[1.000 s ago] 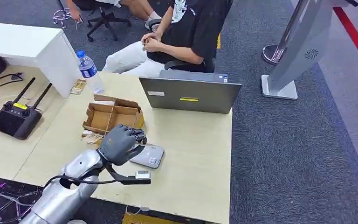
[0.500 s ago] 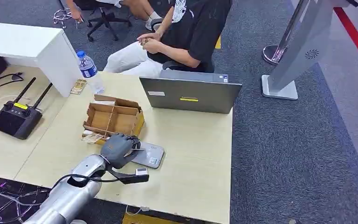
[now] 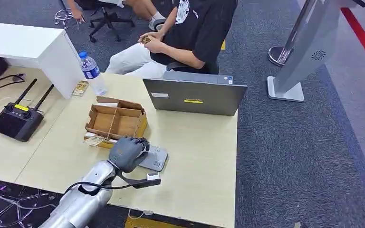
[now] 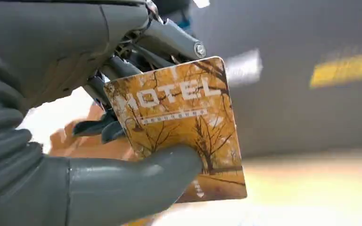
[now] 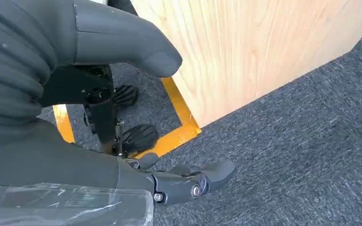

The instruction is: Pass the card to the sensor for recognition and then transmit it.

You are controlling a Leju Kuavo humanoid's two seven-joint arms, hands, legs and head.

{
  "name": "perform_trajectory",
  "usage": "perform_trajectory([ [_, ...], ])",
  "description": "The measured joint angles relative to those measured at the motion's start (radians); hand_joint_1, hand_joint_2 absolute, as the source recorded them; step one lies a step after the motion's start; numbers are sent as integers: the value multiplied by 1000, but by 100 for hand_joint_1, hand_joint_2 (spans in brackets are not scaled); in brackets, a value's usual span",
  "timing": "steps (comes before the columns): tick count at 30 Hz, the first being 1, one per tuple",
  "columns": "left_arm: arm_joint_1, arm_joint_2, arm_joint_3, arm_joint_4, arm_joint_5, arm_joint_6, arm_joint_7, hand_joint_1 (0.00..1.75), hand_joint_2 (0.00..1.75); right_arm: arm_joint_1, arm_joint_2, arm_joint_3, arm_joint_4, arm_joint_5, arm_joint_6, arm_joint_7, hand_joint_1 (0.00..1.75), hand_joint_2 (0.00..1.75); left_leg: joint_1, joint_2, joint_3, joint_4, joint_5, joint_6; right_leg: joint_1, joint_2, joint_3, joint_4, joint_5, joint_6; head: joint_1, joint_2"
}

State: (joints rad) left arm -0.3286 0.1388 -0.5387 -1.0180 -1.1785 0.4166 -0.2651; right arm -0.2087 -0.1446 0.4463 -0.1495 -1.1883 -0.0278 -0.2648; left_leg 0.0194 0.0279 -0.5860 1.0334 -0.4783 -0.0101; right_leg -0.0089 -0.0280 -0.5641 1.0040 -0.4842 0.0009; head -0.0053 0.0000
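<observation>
My left hand point(image 3: 127, 153) hovers just over the near end of the grey sensor pad point(image 3: 155, 158) on the wooden table point(image 3: 199, 147). In the left wrist view the left hand point(image 4: 99, 141) pinches an orange "MOTEL" key card point(image 4: 181, 125) between the thumb and the fingers, its printed face toward the camera. In the head view the hand covers the card. My right hand point(image 5: 122, 117) hangs beside the table's side panel above grey carpet, fingers apart and holding nothing.
A cardboard divider box point(image 3: 116, 121) lies just beyond the sensor, with a loose card point(image 3: 94, 140) at its near corner. A grey laptop point(image 3: 195, 96), a water bottle point(image 3: 91, 72) and a black remote controller point(image 3: 15, 118) are on the tables. A seated person point(image 3: 180, 33) faces the far edge.
My left hand has slid a little forward and right with the card, settling lower over the sensor pad. The person's hands have shifted slightly.
</observation>
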Motion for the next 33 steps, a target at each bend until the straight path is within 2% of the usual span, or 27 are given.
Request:
perform_trajectory([
  [4,1,-22,44,-122,-32,-31,22,175,175,3,1,6,0,-3,3,-5,0,175,0,2,0,0,-1,1,0,1,0,0,0,0,1,0],
  [11,9,-38,95,-209,-42,-24,24,175,175,6,1,16,0,-4,1,-5,0,175,0,1,0,0,0,0,1,0,-1,0,0,0,1,0],
  [14,-19,-39,132,-247,-52,-49,59,175,175,6,1,21,0,-2,-3,0,0,175,0,0,0,0,0,0,1,0,-1,0,0,0,2,0],
  [17,-72,-34,187,-250,-34,-87,81,175,175,3,2,33,0,6,-6,12,0,175,1,1,0,0,1,-1,1,0,-1,1,0,0,1,0],
  [22,-147,-22,287,-228,5,-111,55,175,175,-5,5,51,0,18,-11,23,0,175,1,0,0,0,1,-1,1,0,-1,1,0,0,1,0],
  [29,-169,-23,319,-214,4,-111,41,175,175,-7,7,64,0,18,-8,20,0,175,0,0,-1,0,1,-1,1,0,-1,1,0,0,1,0],
  [30,-170,-23,320,-214,3,-111,41,112,175,-7,7,65,0,18,-8,20,0,175,0,0,-1,0,1,-1,0,0,-1,1,0,0,1,0],
  [31,-171,-23,321,-214,3,-111,40,112,175,-7,8,66,0,18,-8,20,0,175,0,0,-1,0,1,-1,0,0,-1,1,0,0,1,0],
  [32,-171,-23,321,-214,3,-111,40,82,175,-7,8,67,0,18,-8,20,0,175,0,0,-1,0,1,-1,0,0,-1,1,0,0,1,0],
  [33,-171,-23,322,-214,5,-111,39,0,175,-7,8,68,0,18,-8,20,0,175,0,0,-1,0,1,-1,0,0,-1,1,0,0,1,0],
])
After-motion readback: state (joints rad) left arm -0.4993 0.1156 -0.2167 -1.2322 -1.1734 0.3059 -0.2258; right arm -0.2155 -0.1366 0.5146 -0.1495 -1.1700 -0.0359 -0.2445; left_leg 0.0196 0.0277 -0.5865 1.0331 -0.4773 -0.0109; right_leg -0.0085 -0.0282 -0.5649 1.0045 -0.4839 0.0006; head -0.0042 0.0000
